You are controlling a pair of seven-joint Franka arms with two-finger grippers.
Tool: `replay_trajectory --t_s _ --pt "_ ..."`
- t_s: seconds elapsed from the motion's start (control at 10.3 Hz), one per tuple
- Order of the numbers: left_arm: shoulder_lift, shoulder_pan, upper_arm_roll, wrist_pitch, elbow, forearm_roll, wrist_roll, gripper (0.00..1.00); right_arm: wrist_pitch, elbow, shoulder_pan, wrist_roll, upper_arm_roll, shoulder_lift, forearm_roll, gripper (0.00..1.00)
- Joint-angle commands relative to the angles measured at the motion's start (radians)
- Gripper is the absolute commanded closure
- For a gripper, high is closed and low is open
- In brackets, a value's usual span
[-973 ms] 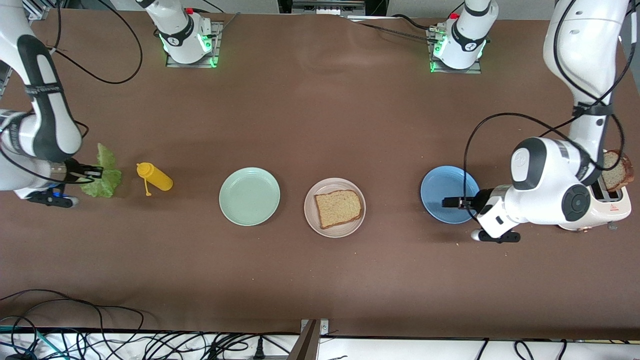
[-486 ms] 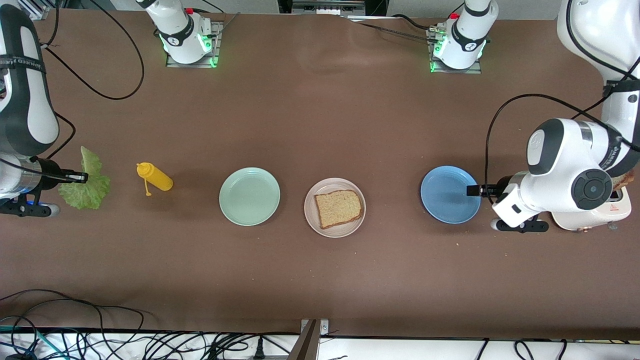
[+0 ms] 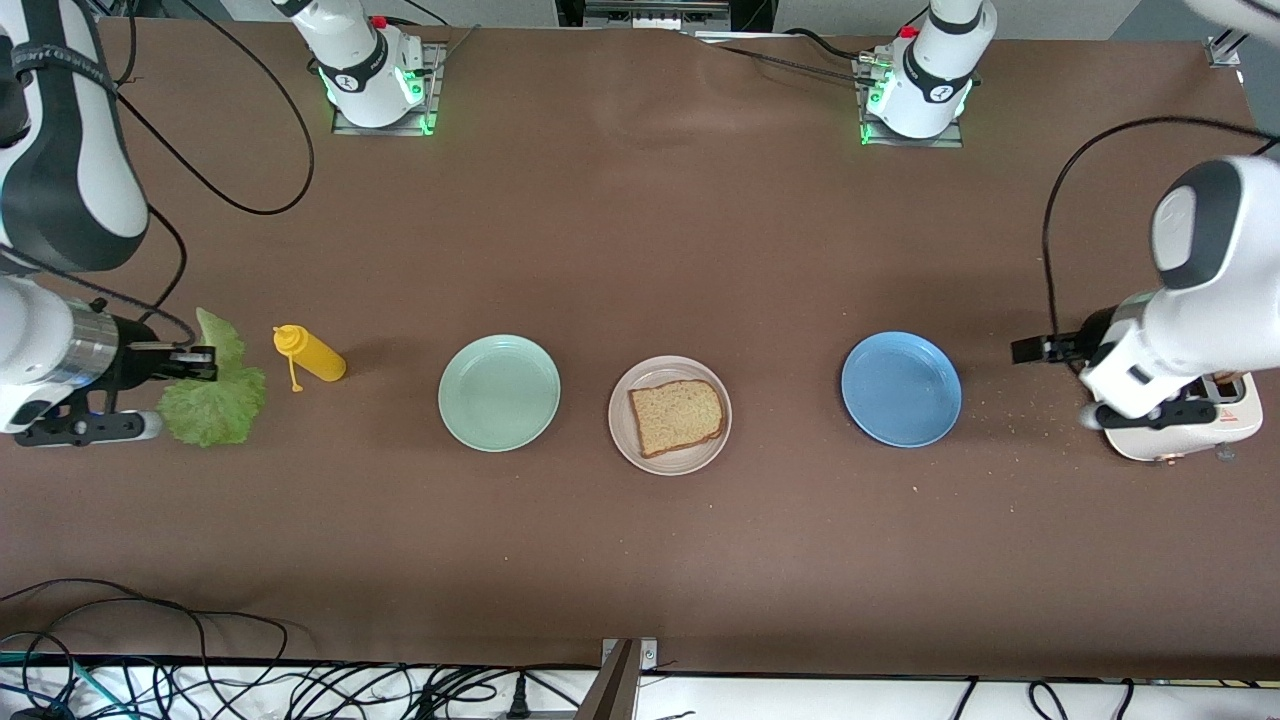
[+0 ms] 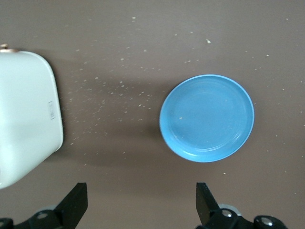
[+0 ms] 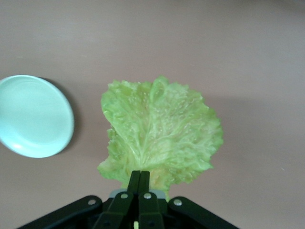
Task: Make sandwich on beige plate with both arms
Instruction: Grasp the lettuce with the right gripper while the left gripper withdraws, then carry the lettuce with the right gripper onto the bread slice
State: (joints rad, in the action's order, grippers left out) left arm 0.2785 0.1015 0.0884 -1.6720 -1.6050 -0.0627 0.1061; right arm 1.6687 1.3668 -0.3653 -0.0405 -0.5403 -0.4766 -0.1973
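My right gripper [image 3: 205, 362], clamped on the lettuce [image 3: 215, 400], has lifted it; bread [image 3: 678, 416] waits ahead. My left gripper [image 3: 1030, 351], open and empty, has retreated.

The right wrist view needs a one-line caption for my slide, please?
Right gripper pinching a lettuce leaf by its edge above the table, mint-green plate alongside.
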Motion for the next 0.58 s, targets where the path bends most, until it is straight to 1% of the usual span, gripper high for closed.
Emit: replay_trajectory --t_s 0.0,0.1,0.29,0.49 --pt "-0.12 -0.002 -0.006 -0.038 -0.146 -0.029 0.004 0.0 0.041 -0.026 0.063 -0.067 -0.068 -0.028 0.012 1.0" --pt "-0.171 -0.009 -0.006 -0.064 -0.203 -0.029 0.004 0.0 0.098 -0.023 0.121 -0.088 -0.07 -0.049 0.028 1.0" --pt "-0.212 -0.019 -0.006 -0.069 -0.201 -0.028 0.006 0.0 0.213 -0.023 0.254 -0.168 -0.067 -0.106 0.039 1.0" --pt "-0.239 -0.019 -0.007 -0.068 -0.173 -0.022 0.012 0.0 0.319 -0.025 0.325 -0.238 -0.067 -0.172 0.039 1.0"
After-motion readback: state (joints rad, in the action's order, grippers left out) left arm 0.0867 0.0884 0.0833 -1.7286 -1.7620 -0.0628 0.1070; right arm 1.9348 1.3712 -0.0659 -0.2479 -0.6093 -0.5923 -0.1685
